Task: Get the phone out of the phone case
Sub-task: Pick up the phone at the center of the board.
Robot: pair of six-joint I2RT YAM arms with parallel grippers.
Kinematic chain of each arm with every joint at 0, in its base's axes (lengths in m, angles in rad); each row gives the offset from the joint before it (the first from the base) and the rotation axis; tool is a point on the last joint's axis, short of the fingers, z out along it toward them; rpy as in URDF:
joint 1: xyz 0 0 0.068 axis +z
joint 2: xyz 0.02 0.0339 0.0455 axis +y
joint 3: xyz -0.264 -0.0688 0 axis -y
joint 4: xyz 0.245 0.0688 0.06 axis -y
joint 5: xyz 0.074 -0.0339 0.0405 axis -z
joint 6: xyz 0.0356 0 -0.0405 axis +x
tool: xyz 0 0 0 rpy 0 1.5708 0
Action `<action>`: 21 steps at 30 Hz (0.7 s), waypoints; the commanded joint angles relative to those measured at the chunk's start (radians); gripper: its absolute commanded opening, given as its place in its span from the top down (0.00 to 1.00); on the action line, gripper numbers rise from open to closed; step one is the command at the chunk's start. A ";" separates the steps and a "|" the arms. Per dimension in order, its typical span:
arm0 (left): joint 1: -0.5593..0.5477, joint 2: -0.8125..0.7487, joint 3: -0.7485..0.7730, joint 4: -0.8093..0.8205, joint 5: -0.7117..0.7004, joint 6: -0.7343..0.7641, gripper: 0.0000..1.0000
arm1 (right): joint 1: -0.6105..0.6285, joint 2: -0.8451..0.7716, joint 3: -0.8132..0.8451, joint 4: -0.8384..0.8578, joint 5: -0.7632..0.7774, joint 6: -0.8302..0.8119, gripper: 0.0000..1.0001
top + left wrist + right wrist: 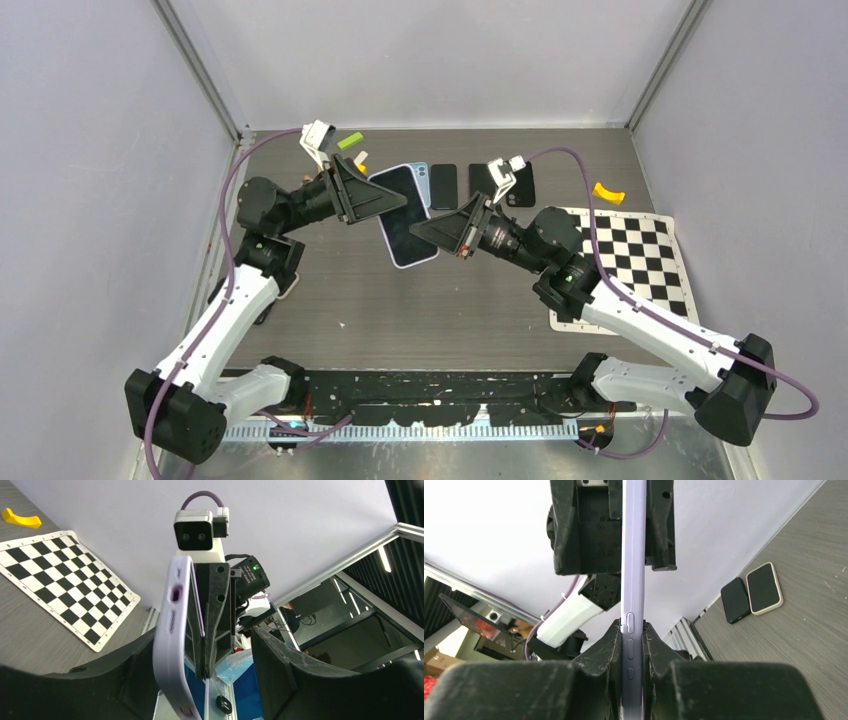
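The phone [405, 228], dark-screened in its lilac phone case [170, 630], hangs above the counter [450, 310] between both tools. The right tool [634, 632] is clamped on its edge. The left tool [385, 196] straddles the opposite end, jaws apart.

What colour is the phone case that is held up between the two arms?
The phone case is pale lilac. The left wrist view shows it best.

phone [405, 225]: dark screen up, lifted, tilted | case [169, 645]: lilac, fitted on phone
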 commanded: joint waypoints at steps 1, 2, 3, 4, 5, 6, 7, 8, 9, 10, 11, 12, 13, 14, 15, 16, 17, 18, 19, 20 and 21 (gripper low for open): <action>0.013 -0.022 -0.008 0.098 0.027 -0.035 0.41 | -0.030 -0.015 -0.003 0.226 -0.004 0.084 0.99; 0.013 -0.020 -0.008 0.099 0.028 -0.034 0.44 | -0.033 -0.009 0.002 0.230 -0.010 0.095 1.00; 0.013 -0.017 -0.007 0.100 0.029 -0.034 0.48 | -0.037 0.004 0.005 0.235 -0.025 0.101 1.00; 0.013 -0.012 -0.006 0.101 0.033 -0.034 0.50 | -0.037 0.012 0.010 0.240 -0.034 0.108 1.00; 0.013 -0.010 -0.003 0.105 0.035 -0.034 0.51 | -0.040 0.026 0.012 0.253 -0.052 0.112 1.00; 0.013 -0.004 0.000 0.106 0.041 -0.035 0.51 | -0.040 0.032 0.017 0.259 -0.060 0.117 1.00; 0.013 -0.001 0.002 0.107 0.046 -0.036 0.51 | -0.043 0.043 0.021 0.259 -0.075 0.118 1.00; 0.013 0.004 0.006 0.107 0.052 -0.037 0.50 | -0.044 0.049 0.029 0.258 -0.082 0.118 0.99; 0.013 0.007 0.009 0.103 0.055 -0.039 0.50 | -0.046 0.057 0.033 0.257 -0.092 0.117 0.99; 0.014 0.009 0.010 0.100 0.057 -0.040 0.50 | -0.048 0.061 0.040 0.255 -0.095 0.117 0.99; 0.013 0.012 0.011 0.100 0.060 -0.041 0.50 | -0.049 0.070 0.045 0.253 -0.102 0.116 0.99; 0.014 0.015 0.012 0.100 0.061 -0.041 0.52 | -0.052 0.080 0.058 0.238 -0.111 0.114 0.99; 0.015 0.014 0.013 0.097 0.062 -0.041 0.53 | -0.054 0.085 0.063 0.232 -0.113 0.111 0.99; 0.014 0.016 0.016 0.095 0.063 -0.040 0.56 | -0.056 0.093 0.071 0.228 -0.121 0.110 0.99; 0.015 0.017 0.019 0.091 0.066 -0.035 0.61 | -0.057 0.096 0.073 0.228 -0.126 0.107 0.99; 0.015 0.019 0.023 0.080 0.070 -0.029 0.68 | -0.059 0.102 0.076 0.229 -0.130 0.107 0.99; 0.015 0.019 0.027 0.066 0.073 -0.019 0.77 | -0.060 0.105 0.077 0.229 -0.132 0.104 0.99; 0.015 0.020 0.031 0.050 0.076 -0.008 0.87 | -0.061 0.112 0.080 0.234 -0.141 0.101 0.99; 0.015 0.022 0.033 0.037 0.076 0.001 0.97 | -0.062 0.115 0.081 0.235 -0.145 0.098 0.99; 0.015 0.024 0.034 0.030 0.075 0.006 1.00 | -0.064 0.122 0.083 0.240 -0.154 0.096 0.99; 0.015 0.024 0.034 0.029 0.072 0.013 1.00 | -0.065 0.125 0.084 0.242 -0.159 0.090 0.95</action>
